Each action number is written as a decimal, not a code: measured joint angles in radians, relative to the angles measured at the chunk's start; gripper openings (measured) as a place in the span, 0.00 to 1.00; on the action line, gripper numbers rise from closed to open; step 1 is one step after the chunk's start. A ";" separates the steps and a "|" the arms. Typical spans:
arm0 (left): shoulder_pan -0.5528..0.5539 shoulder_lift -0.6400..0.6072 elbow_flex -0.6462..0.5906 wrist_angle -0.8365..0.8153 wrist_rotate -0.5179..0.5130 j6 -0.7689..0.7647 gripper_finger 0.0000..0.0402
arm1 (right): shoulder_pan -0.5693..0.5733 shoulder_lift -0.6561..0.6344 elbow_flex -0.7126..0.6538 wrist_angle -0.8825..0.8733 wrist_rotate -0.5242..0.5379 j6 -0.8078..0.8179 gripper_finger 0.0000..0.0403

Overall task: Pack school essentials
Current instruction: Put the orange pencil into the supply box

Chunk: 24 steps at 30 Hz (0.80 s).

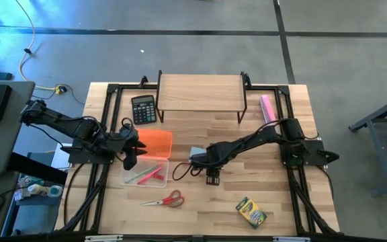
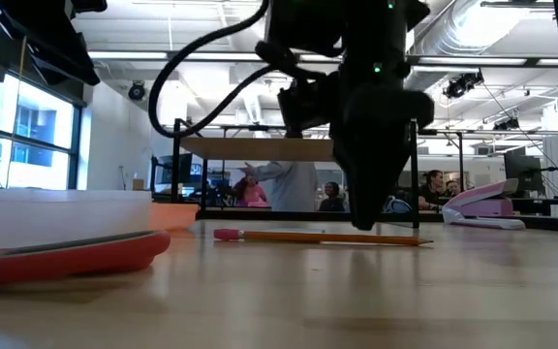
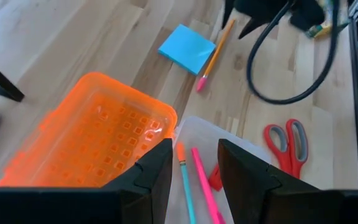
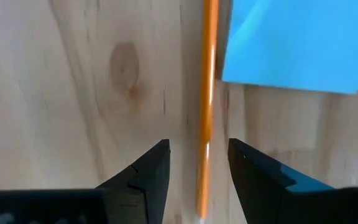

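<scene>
At mid-worktop [image 1: 200,202] my right tool [image 4: 197,163] is hovering released astride the orange pencil [image 4: 209,74] beside the blue notepad [image 4: 294,43]; I judge lowering and clenching come next. My left tool [image 3: 194,163] is waiting unclenched, empty, over the clear tray [image 1: 132,180].

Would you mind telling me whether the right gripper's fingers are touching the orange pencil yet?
Apart: the right wrist view shows bare wood between the orange pencil and each finger.

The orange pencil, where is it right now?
The orange pencil lies flat on the table near its middle, beside the blue notepad. In the right wrist view it runs between the open fingers of the right end effector, which is poised over it.
</scene>
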 joint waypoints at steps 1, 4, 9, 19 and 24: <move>0.000 0.000 0.000 0.009 0.000 0.000 0.30 | -0.004 0.000 -0.013 0.020 -0.001 -0.001 0.38; 0.000 0.000 0.000 0.016 -0.001 0.000 0.30 | -0.011 0.000 -0.061 0.106 -0.029 -0.001 0.38; 0.000 0.000 0.000 0.017 -0.001 -0.003 0.30 | -0.011 -0.010 -0.112 0.169 -0.028 0.035 0.38; 0.000 0.000 0.000 0.018 -0.027 -0.018 0.30 | -0.012 -0.005 -0.117 0.162 -0.002 0.070 0.21; 0.000 0.000 0.000 0.018 -0.031 -0.018 0.30 | -0.012 -0.003 -0.117 0.158 0.005 0.068 0.10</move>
